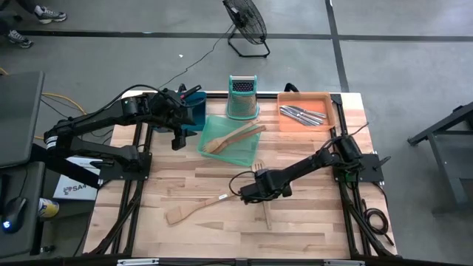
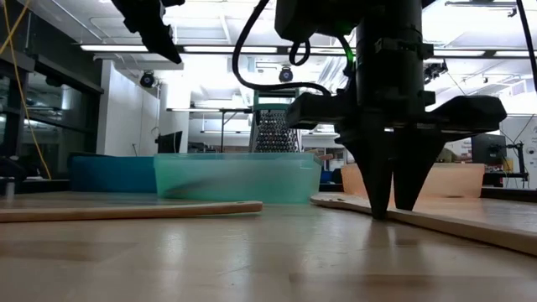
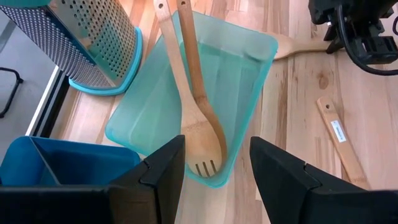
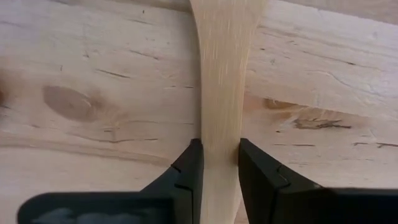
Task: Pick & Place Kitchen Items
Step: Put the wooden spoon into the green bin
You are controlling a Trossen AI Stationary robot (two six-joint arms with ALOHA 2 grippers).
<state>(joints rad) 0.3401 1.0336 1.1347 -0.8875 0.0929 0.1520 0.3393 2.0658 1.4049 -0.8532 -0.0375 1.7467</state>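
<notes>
Right gripper (image 4: 219, 165) is down mid-bench, jaws narrow, pinching the handle of a wooden fork (image 1: 194, 210) lying flat nr the front edge. Squeeze firm & lift level so the long handle doesn't swing. Left gripper (image 3: 217, 171) hangs over the green tray (image 3: 245, 74), jaws part open, empty.

Bright overhead ceiling lights (image 2: 126, 48), soft shadows, glare in low view, blurred foreground tabletop (image 2: 252, 260)
</notes>
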